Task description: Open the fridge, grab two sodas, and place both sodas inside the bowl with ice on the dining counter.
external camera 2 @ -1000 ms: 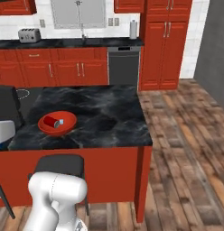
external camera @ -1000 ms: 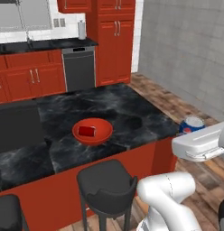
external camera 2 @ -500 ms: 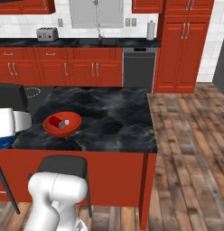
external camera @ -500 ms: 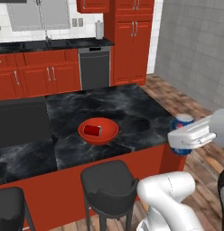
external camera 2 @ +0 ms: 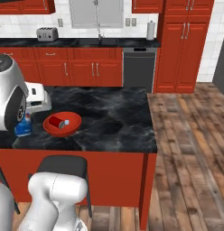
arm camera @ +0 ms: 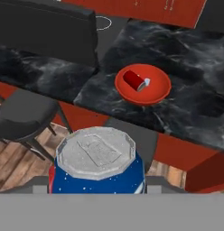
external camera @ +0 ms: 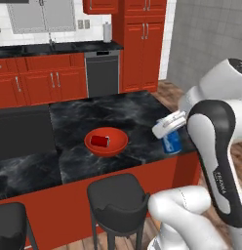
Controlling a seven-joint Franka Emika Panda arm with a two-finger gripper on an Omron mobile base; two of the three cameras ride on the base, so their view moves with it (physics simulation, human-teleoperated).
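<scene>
Fingertips hidden; hand (external camera: 170, 128) grips half-covered blue can (external camera: 172, 142).

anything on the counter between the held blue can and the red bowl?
Nothing: in the left base view only bare black marble of the dining counter lies between the blue can in the gripper and the red bowl. The hand view agrees.

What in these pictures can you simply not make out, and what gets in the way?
- Gripper fingers on the blue can: left base view, the white hand covers the can's top.
- Lower part of the blue can: hand view, cut off at the bottom.
- Ice in the red bowl: too small in every view; the red can lies inside.
- Blue can: right base view, largely behind the arm.
</scene>
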